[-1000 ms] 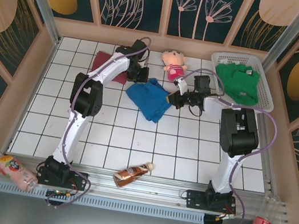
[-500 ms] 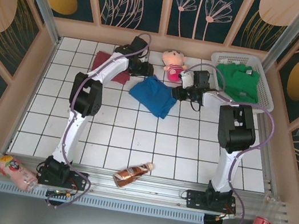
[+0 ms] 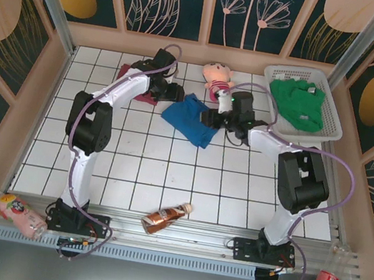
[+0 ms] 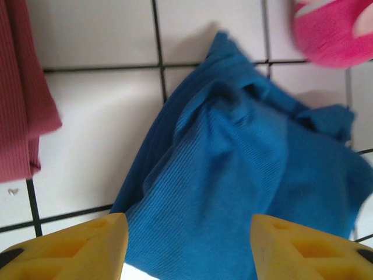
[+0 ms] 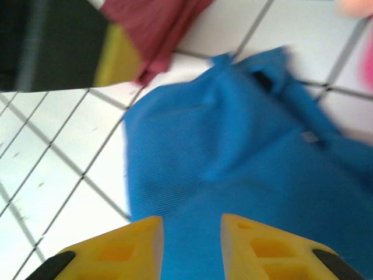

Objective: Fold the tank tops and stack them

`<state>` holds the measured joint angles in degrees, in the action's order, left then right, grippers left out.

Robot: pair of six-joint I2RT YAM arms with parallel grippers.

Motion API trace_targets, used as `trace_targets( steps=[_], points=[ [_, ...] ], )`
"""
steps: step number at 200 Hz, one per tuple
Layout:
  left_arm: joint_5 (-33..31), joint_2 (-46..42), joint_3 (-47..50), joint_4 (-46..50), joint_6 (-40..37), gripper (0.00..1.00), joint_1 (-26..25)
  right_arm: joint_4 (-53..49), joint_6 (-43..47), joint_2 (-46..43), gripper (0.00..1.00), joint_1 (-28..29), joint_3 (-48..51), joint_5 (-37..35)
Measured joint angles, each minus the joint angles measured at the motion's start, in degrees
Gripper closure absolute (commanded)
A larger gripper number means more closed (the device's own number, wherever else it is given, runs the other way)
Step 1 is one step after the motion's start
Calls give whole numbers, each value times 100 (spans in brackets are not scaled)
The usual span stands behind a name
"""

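Hovering over the blue tank top [image 3: 189, 117], which lies bunched rather than flat on the white tiled table [image 3: 167, 173] between the maroon tank top [image 4: 20, 116] and the pink doll [image 3: 217, 79], both claws look empty. The left gripper [image 4: 186, 221] has its yellow fingers spread wide at the cloth's left side. The right gripper [image 5: 191, 220] has its fingers parted by a narrower gap at the right side, with blue fabric showing beyond and no fold visibly pinched. The likeliest trouble is the rumpled cloth itself: a pinch on these ridges may catch several layers, or only the topmost, and the fold would come out lopsided. With so slim a gap, the right claw may shove the fabric along instead of straddling an edge. The maroon top lies just beside the left claw, so a careless descent could snag it and drag both garments. The doll sits near the far edge and could be swept aside. Both arms crowd one small garment and risk touching. The green tank top [image 3: 295, 101] waits in the basket [image 3: 336, 123], well apart and not yet stacked.
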<state>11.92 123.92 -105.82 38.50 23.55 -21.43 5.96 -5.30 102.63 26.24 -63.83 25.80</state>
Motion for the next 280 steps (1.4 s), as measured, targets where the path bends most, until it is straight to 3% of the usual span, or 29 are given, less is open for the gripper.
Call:
trace_targets(
  steps=[21,67,136,203,280],
  points=[
    [48,107,168,-57,-24,43,0,236,-339,177,76,236,157,136],
    [225,540,103,-275,-168,44,0,304,-678,616,78,184,422,151],
    [103,855,81,-184,-490,43,0,125,-708,503,79,131,870,-70],
    [238,203,501,0,-494,40,-4,-205,-728,-278,79,-37,1659,-293],
    [1047,-382,1954,-848,-527,39,-208,-807,-748,-892,73,-457,2024,-385]
  ],
)
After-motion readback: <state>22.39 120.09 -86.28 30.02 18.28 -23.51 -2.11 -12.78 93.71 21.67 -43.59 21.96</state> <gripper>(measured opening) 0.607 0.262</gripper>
